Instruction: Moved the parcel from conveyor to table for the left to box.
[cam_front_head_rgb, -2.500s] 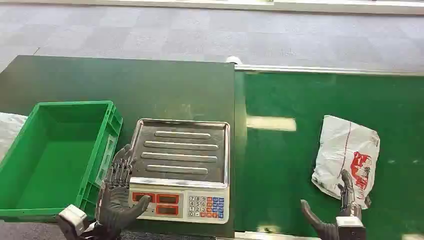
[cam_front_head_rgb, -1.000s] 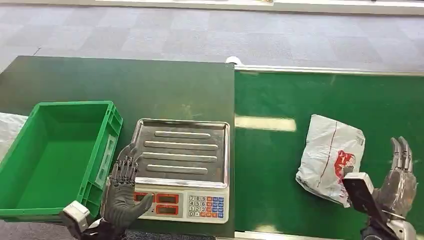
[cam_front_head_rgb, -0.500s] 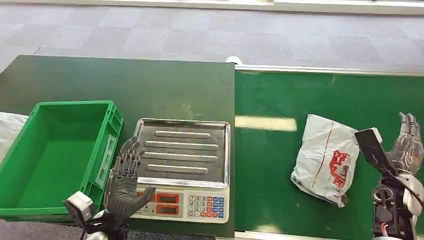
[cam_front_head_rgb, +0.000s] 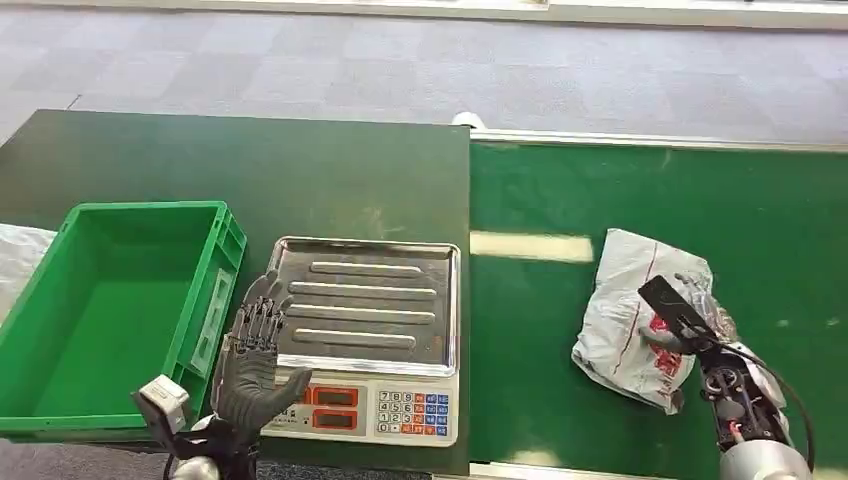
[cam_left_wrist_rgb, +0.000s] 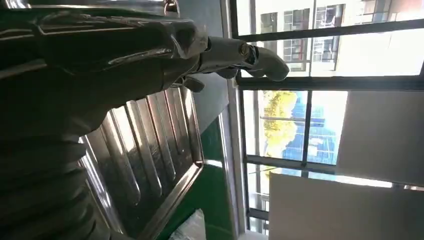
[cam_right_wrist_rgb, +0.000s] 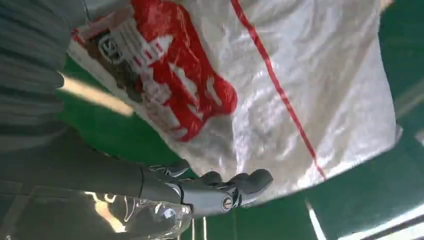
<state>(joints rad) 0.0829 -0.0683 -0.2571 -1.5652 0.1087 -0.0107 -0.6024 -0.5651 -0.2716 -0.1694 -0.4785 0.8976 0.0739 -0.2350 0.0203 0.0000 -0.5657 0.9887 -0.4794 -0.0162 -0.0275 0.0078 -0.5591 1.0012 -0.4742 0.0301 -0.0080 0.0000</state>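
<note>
The parcel (cam_front_head_rgb: 625, 320), a crumpled white plastic bag with red print, lies on the green conveyor belt (cam_front_head_rgb: 560, 190) to the right of the scale. My right hand (cam_front_head_rgb: 690, 320) is down over its right part, touching the bag. In the right wrist view the parcel (cam_right_wrist_rgb: 300, 75) sits close against the palm, and the fingers stretch out along its edge without closing on it. My left hand (cam_front_head_rgb: 250, 360) is raised with fingers spread above the front left corner of the scale (cam_front_head_rgb: 365, 300). It holds nothing, and its fingers (cam_left_wrist_rgb: 240, 52) point out over the steel tray (cam_left_wrist_rgb: 150, 145).
A green plastic crate (cam_front_head_rgb: 150, 209) stands hollow on the dark table (cam_front_head_rgb: 250, 170), left of the scale. Something white (cam_front_head_rgb: 15, 260) lies at the left edge beside the crate. The belt's metal rail (cam_front_head_rgb: 660, 142) runs along the far side, with grey floor beyond.
My right arm has swung from the parcel's right side in over it and come down onto it. The parcel has drifted left along the belt. My left hand has barely moved.
</note>
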